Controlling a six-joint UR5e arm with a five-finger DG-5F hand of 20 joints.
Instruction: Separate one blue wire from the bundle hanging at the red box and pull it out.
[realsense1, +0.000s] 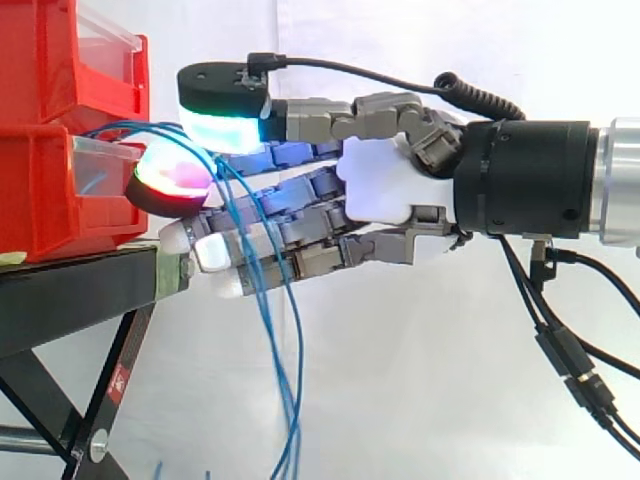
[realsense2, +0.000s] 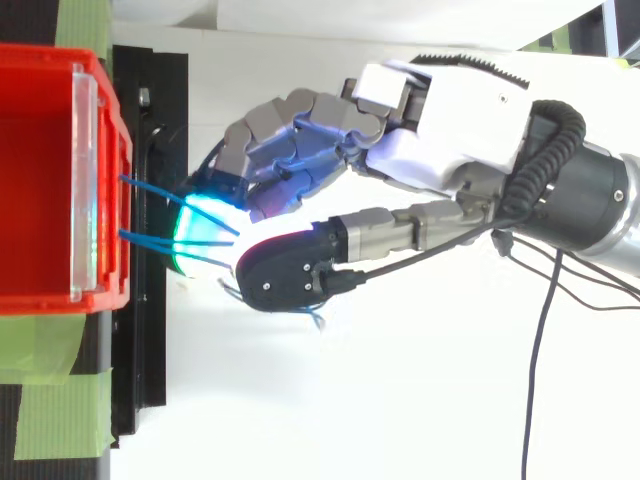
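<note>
A bundle of thin blue wires (realsense1: 287, 340) arches out of the lower red bin (realsense1: 55, 205) over its clear front lip and hangs down past the stand. My hand (realsense1: 385, 185) reaches in from the right at bin height, its fingers nearly straight. The thumb pad (realsense1: 222, 128) glows white-cyan on top, and a finger pad (realsense1: 172, 178) glowing red and green sits just beneath it. Blue wire runs between these two pads, pinched there. Other strands fall in front of the lower fingers. From above, several blue wires (realsense2: 150, 186) lead from the red bin (realsense2: 40, 180) to the glowing pads.
A second red bin (realsense1: 90, 70) is stacked on the lower one. Both rest on a black stand (realsense1: 70, 295) with slanted legs below. Green tape (realsense2: 55, 415) holds the bin's base to the stand. White curtain lies behind and below the hand.
</note>
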